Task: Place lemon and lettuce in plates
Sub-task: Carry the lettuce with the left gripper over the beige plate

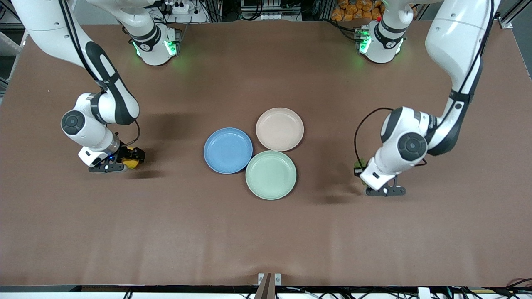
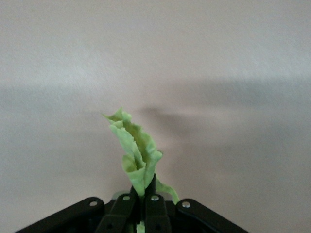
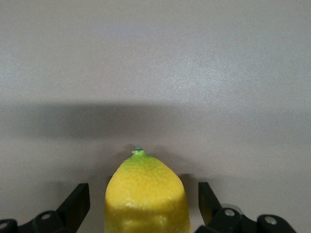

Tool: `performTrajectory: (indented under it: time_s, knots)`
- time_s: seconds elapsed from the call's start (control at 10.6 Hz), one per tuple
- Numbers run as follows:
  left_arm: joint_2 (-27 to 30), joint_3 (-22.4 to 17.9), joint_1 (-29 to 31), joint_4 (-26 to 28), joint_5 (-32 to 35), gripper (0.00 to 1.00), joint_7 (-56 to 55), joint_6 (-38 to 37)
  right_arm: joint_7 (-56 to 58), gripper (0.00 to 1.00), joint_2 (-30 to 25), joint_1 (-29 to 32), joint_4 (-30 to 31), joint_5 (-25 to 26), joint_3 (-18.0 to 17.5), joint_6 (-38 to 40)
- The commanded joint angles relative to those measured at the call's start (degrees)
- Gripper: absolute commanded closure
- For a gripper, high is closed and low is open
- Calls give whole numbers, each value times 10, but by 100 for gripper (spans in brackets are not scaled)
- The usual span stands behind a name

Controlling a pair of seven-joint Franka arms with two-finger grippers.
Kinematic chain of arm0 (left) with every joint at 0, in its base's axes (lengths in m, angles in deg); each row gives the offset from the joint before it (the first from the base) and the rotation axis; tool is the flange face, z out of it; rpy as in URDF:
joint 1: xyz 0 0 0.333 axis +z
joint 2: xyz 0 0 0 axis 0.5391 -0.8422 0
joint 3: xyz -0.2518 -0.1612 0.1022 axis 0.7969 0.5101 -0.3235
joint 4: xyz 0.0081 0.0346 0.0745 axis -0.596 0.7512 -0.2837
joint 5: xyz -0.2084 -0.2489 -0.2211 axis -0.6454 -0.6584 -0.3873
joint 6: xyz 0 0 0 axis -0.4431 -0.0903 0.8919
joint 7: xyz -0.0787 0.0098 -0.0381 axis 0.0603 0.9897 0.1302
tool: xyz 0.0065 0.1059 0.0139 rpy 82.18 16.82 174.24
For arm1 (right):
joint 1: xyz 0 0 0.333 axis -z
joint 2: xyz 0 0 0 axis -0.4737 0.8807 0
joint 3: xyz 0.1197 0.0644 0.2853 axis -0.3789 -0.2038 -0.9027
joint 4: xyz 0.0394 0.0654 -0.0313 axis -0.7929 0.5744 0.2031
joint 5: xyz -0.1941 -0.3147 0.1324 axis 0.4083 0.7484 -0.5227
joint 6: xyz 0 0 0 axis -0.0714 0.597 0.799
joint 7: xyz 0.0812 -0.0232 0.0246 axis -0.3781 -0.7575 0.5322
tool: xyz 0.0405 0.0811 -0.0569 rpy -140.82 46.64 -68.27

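Note:
The yellow lemon (image 1: pixel 132 163) lies on the brown table toward the right arm's end. My right gripper (image 1: pixel 126 160) is down at it and open; in the right wrist view the lemon (image 3: pixel 146 194) sits between the two fingers (image 3: pixel 77 201), with a gap on each side. My left gripper (image 1: pixel 362 171) is low over the table toward the left arm's end, shut on the crinkled green lettuce (image 2: pixel 136 150); only a bit of the leaf (image 1: pixel 357 167) shows in the front view. The blue plate (image 1: pixel 228 150) and the beige-pink plate (image 1: pixel 279 129) lie mid-table, both with nothing in them.
A pale mint-green plate (image 1: pixel 271 175) lies nearer the front camera, touching the blue and beige-pink plates, with nothing in it. Bare brown table (image 1: pixel 266 241) stretches between the plates and each gripper.

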Motion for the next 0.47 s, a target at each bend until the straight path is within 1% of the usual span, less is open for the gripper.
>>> performTrajectory:
  time_s: [0.0, 0.09, 0.19, 0.28, 0.38]
  knots:
    - [63, 29, 7, 78, 8, 100, -49, 22, 9, 10, -2, -2, 7, -7, 0, -10]
    - [67, 49, 6, 87, 8, 100, -78, 22, 9, 22, 0, -2, 7, -7, 0, -10]
    - [70, 68, 3, 92, 9, 100, -110, 22, 9, 38, 0, -2, 7, -7, 0, -10]
    - [70, 85, 1, 96, 9, 100, -135, 22, 9, 49, 0, -2, 6, -7, 0, -9]
    - [70, 104, 1, 96, 9, 100, -158, 23, 9, 54, 0, -3, 6, -7, 0, -7]
